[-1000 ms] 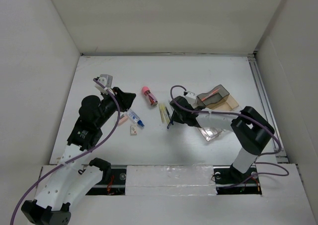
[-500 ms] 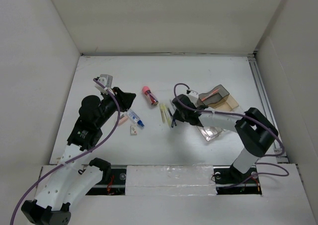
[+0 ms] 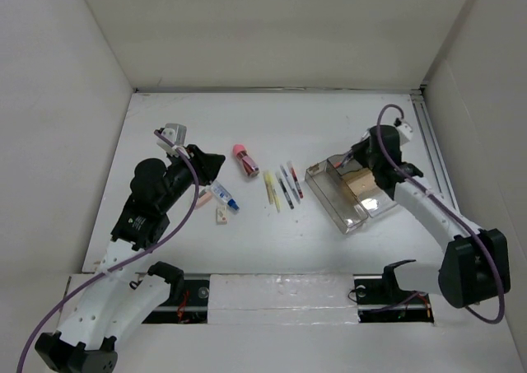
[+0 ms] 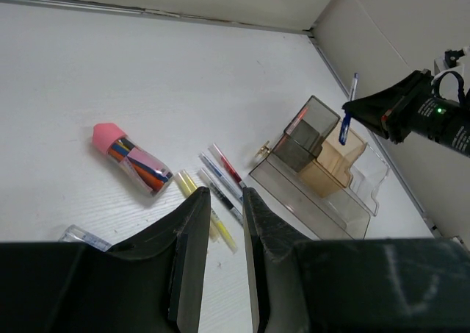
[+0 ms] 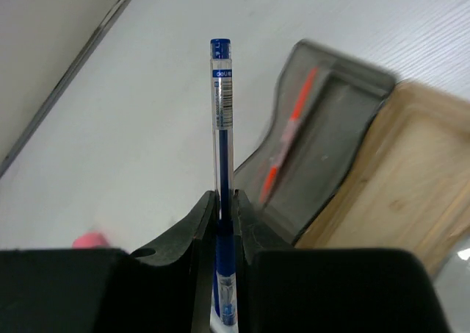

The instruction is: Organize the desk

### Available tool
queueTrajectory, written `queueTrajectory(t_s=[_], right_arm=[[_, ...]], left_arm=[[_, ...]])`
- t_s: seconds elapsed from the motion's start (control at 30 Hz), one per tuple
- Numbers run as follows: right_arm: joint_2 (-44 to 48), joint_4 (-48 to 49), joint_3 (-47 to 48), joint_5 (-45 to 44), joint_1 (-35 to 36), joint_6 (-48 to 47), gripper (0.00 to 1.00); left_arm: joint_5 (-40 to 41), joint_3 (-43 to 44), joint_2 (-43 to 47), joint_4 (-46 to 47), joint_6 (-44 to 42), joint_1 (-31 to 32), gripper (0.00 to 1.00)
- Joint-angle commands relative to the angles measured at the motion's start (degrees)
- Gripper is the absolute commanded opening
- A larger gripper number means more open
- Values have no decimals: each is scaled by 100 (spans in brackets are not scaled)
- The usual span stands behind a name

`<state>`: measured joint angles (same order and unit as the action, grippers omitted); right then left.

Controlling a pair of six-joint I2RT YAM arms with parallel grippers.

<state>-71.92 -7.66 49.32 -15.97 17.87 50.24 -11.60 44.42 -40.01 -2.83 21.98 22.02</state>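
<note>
The desk (image 3: 329,118) is a white tabletop between white walls. My right gripper (image 3: 361,154) is shut on a blue pen (image 5: 222,127), held upright above the clear plastic organizer (image 3: 333,196). The pen also shows in the left wrist view (image 4: 345,123). The organizer's smoked compartment (image 5: 323,149) holds an orange pen (image 5: 290,131). My left gripper (image 3: 216,164) hovers at the left, jaws a little apart and empty (image 4: 226,195).
A pink-capped tube of coloured pens (image 3: 248,160), two yellow highlighters (image 3: 270,189) and three pens (image 3: 286,184) lie mid-desk. A small bottle (image 3: 224,196) and an eraser (image 3: 221,215) lie near my left gripper. A metal rail (image 3: 434,159) runs along the right edge.
My right arm swung from the pens at mid-desk to the right, carrying the blue pen up over the organizer. The left arm has not moved.
</note>
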Motion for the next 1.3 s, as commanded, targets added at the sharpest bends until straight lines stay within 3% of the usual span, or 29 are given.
queueTrajectory(t_s=[0.0, 0.1, 0.37, 0.53, 0.87, 1.03, 1.27], right_arm=[[-67, 81, -37, 462, -687, -523, 5], [-515, 63, 148, 848, -1127, -629, 5], [-1078, 326, 236, 1043, -1180, -533, 6], [-1236, 590, 113, 1113, -1180, -410, 13], [-1570, 705, 307, 1263, -1286, -146, 12], [-1484, 1082, -1, 1272, -1339, -41, 33], [-755, 907, -63, 1219, -1199, -172, 38]], left_arm=[[-36, 225, 63, 239, -18, -31, 21], [-44, 260, 2, 248, -18, -31, 21], [-53, 251, -7, 248, -36, -31, 21], [-62, 260, -24, 239, -36, -31, 21], [-62, 242, 2, 248, -36, -31, 21], [-89, 251, 10, 248, -36, -31, 21], [-97, 251, -7, 248, -36, -31, 21]])
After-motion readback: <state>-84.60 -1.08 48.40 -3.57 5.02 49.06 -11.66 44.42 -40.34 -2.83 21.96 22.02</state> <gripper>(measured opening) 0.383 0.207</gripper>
